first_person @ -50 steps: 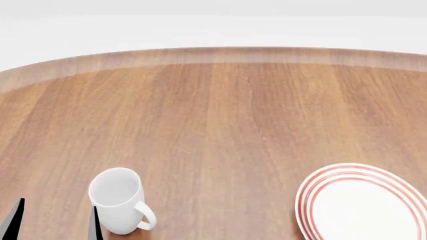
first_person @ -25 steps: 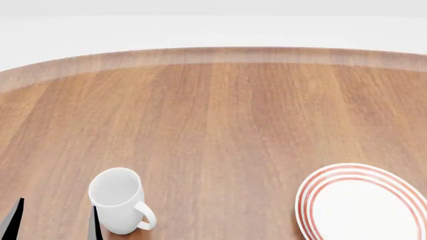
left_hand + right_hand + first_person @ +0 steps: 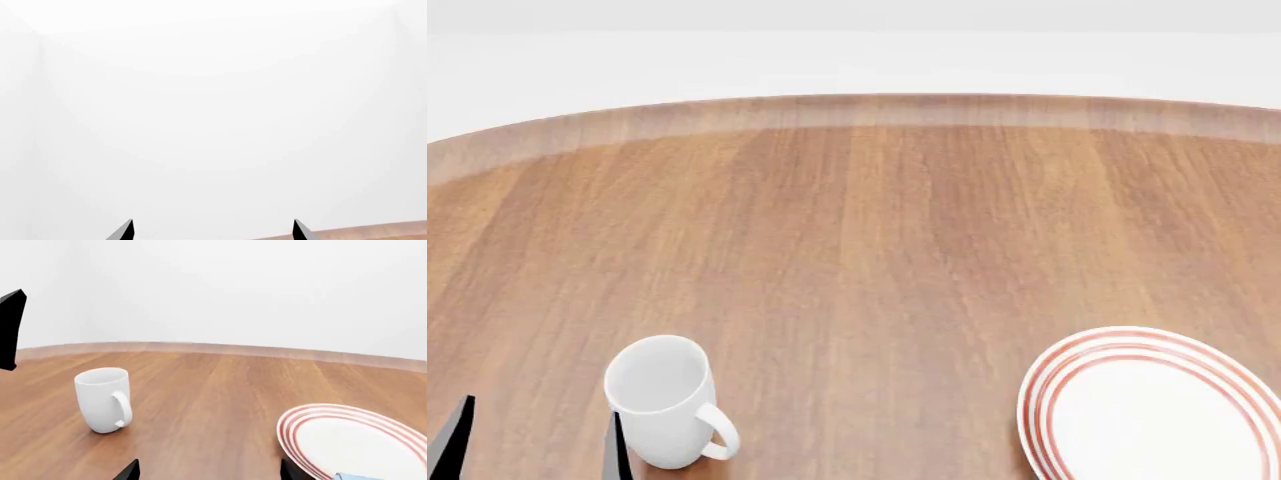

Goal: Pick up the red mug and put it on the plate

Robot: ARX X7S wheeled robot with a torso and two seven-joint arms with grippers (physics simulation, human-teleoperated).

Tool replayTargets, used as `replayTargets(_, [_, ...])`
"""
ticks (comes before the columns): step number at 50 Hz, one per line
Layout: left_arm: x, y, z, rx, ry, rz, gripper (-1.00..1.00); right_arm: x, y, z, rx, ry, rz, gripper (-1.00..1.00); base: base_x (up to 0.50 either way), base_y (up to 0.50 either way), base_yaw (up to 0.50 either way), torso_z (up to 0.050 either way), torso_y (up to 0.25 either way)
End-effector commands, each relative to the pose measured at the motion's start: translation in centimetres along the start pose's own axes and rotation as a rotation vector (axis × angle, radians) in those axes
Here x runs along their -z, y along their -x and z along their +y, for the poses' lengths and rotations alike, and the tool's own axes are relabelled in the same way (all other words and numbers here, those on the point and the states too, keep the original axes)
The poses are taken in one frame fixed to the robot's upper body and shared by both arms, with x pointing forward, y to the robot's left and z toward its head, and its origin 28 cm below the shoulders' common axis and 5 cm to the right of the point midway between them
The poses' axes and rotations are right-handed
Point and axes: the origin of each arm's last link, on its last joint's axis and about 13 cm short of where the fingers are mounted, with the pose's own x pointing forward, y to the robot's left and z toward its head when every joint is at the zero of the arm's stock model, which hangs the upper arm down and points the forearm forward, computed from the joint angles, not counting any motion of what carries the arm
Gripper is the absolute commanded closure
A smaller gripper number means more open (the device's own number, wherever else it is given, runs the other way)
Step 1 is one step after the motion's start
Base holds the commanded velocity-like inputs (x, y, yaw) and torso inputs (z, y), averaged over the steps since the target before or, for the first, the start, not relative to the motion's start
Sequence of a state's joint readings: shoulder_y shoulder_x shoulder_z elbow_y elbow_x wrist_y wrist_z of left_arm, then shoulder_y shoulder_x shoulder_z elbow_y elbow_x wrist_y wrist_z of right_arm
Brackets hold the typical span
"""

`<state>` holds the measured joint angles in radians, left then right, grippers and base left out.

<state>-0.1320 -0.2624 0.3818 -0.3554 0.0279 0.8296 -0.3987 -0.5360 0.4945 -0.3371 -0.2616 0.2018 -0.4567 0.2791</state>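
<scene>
The tall red mug is not seen yet, so it must be found first. Both hands are spread and hold nothing: the left hand (image 3: 531, 445), the right hand (image 3: 207, 470). The round white plate with red rings (image 3: 1158, 405) waits on the brown wooden surface (image 3: 868, 230).

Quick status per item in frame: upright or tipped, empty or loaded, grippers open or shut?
white mug: upright, empty, handle toward the robot's right.
plate: flat on the table, nothing seen on it, partly cut off.
left gripper: open, holding nothing.
right gripper: open, holding nothing.
red mug: not in view.
</scene>
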Motion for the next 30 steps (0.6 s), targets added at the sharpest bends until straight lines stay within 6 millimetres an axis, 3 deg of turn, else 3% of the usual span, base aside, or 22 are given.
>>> replayTargets(1, [0.0, 0.0, 0.0, 0.0, -0.001, -0.004, -1.0, 1.7, 1.0, 0.1, 0.002, -0.022, 0.019, -1.0, 0.0, 0.0, 0.0, 0.0, 0.0])
replayTargets(30, [0.0, 0.0, 0.0, 0.0, -0.003, -0.012, -1.0, 3.5, 2.6, 0.2, 0.0, -0.03, 0.068, -1.0, 0.0, 0.0, 0.0, 0.0, 0.0])
